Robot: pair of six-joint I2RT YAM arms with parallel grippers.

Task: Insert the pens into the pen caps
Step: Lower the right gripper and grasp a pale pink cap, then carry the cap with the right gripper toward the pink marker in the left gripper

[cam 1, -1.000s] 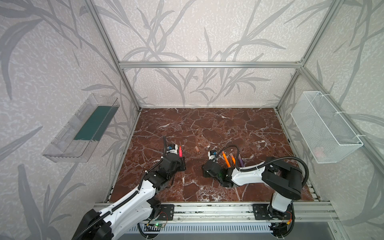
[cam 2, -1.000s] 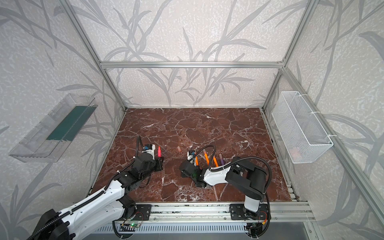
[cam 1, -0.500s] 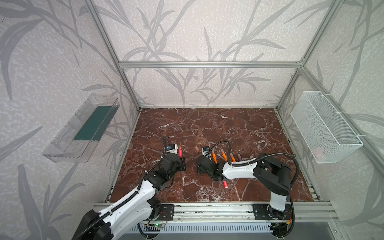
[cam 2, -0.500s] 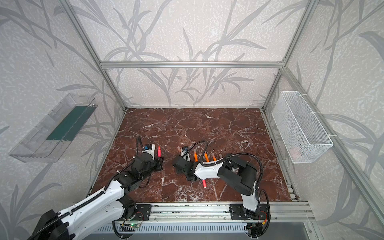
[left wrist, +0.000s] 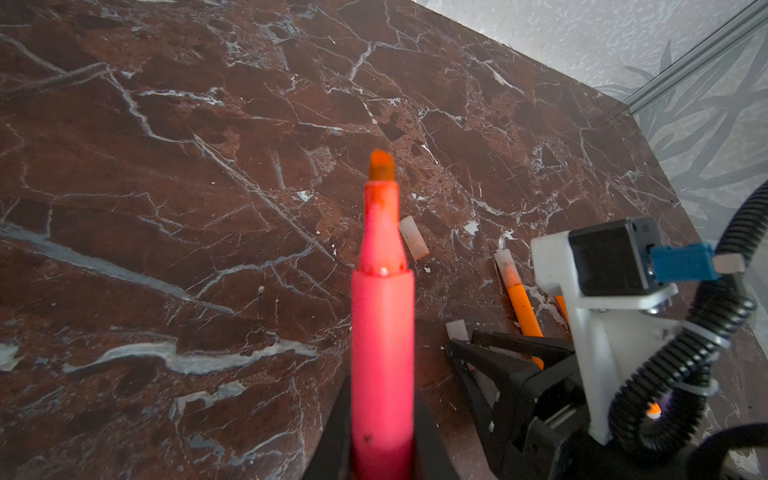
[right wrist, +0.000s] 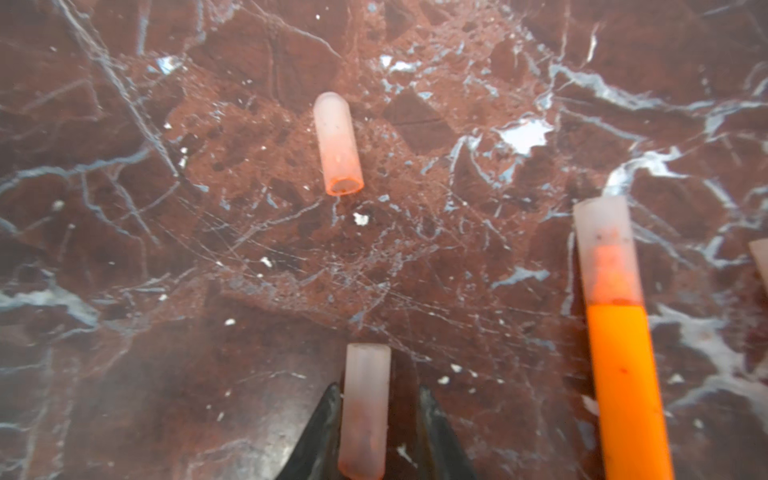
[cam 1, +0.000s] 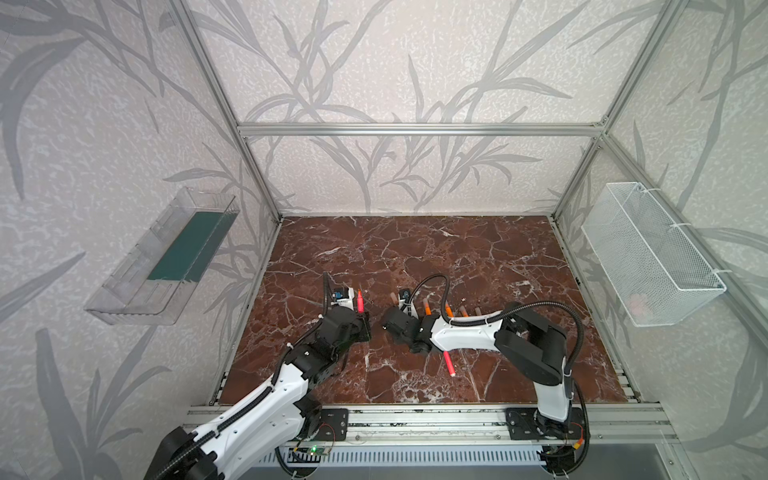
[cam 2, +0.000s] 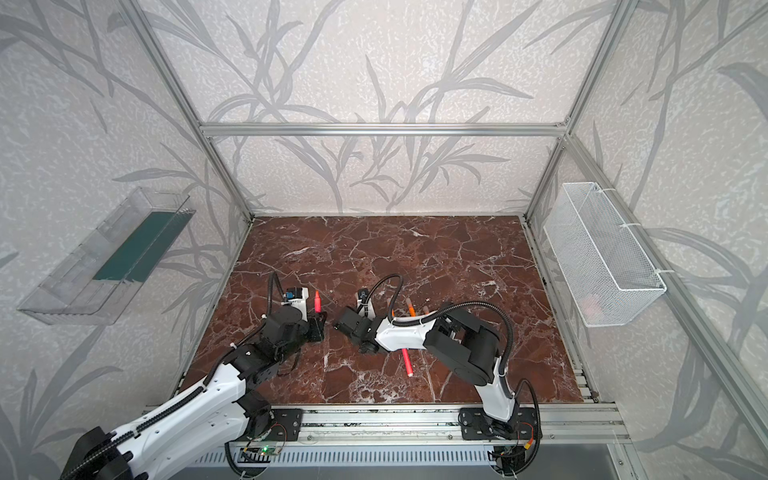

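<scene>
Right gripper (right wrist: 378, 392) leftward; pink pen (left wrist: 382, 332) tip-outward.

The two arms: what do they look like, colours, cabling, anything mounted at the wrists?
The left arm and right arm have white shells with black joints. A black ribbed cable runs along each, looping above the wrist. Each wrist bears a white bracket with a black camera and blue plug. The gripper fingers are black and tapered.

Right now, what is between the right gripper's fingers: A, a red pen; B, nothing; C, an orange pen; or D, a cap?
D: the right wrist view shows a pale cap between the fingers of the right gripper, while the orange pen lies apart from them.
</scene>
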